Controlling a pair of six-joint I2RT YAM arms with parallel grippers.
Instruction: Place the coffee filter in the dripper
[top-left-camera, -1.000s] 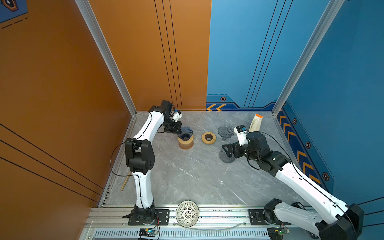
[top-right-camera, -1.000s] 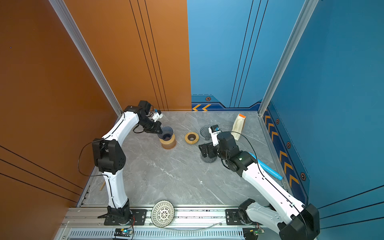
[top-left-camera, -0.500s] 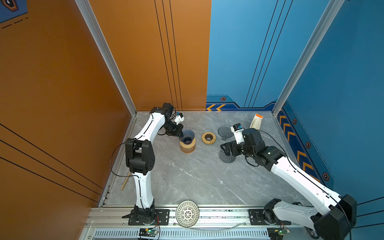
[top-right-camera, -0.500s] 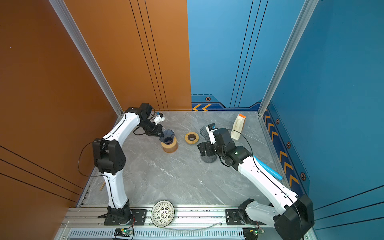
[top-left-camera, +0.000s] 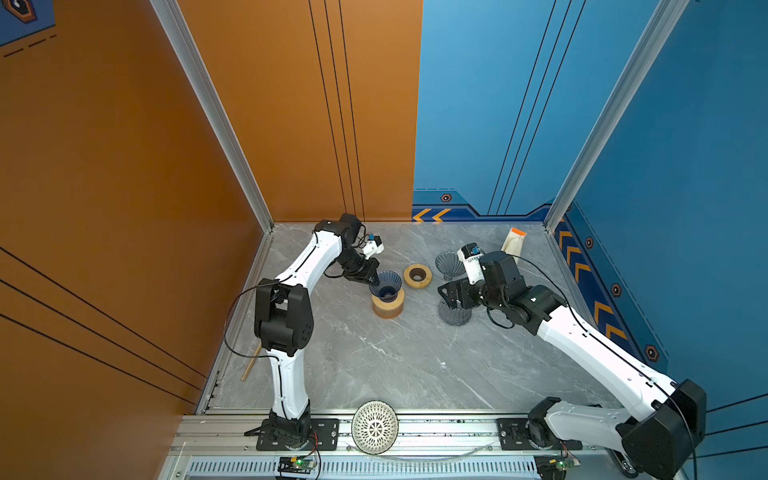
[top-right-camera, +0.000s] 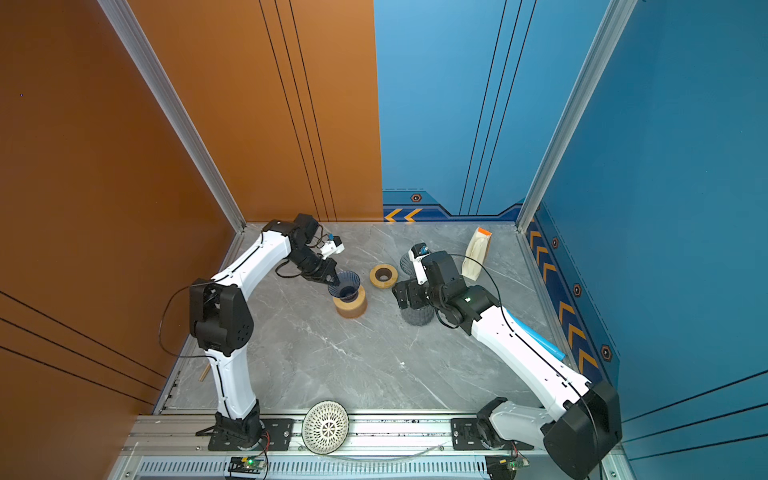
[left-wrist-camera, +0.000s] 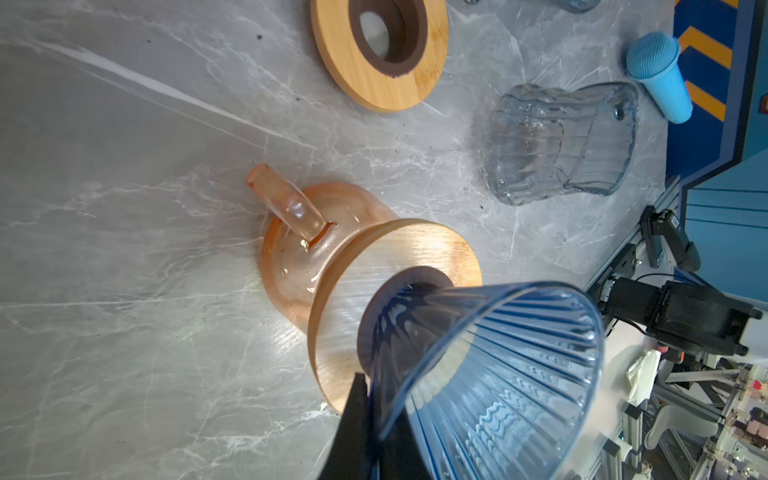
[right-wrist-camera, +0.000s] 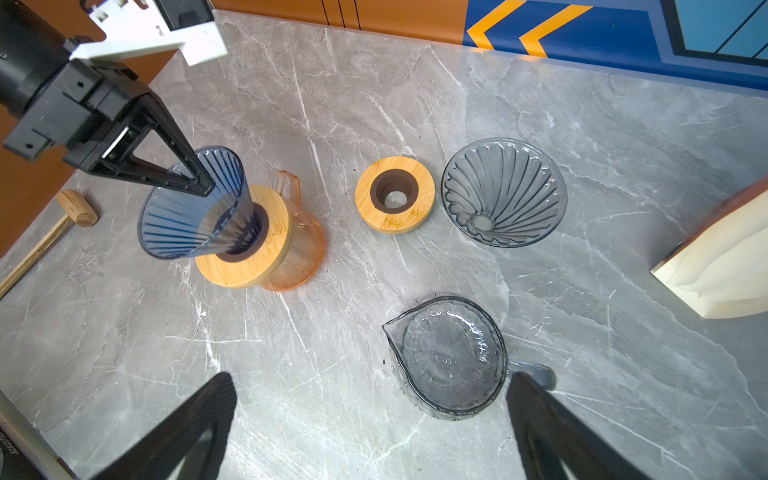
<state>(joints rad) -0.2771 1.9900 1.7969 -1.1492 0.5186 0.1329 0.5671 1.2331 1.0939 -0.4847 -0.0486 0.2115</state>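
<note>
Nearest, the right gripper (right-wrist-camera: 370, 380) hangs with its jaws spread wide and empty over the grey glass server (right-wrist-camera: 451, 357), which stands on the marble table (right-wrist-camera: 291, 374). A little farther, across the table, the left gripper (right-wrist-camera: 199, 180) is closed on the rim of the blue ribbed dripper (right-wrist-camera: 187, 224), with one finger inside the cone and one outside. The narrow end of the dripper sits in the wooden collar (right-wrist-camera: 253, 272) on the orange glass carafe (right-wrist-camera: 303, 257). The cone is tilted, though, and its mouth turns toward the left arm, not straight up. Farther again lie a loose wooden ring (right-wrist-camera: 395, 195) and a clear grey dripper (right-wrist-camera: 503, 191). Farthest, by the back corner at the blue wall, is the pack of paper coffee filters (top-left-camera: 514, 246), cream with an orange end. It lies beyond the right gripper and to its right, well apart from the blue dripper. Its long axis runs roughly from near to far. I judge the right arm to be clearly nearer to it and free, so fetching a filter should fall to this arm.
</note>
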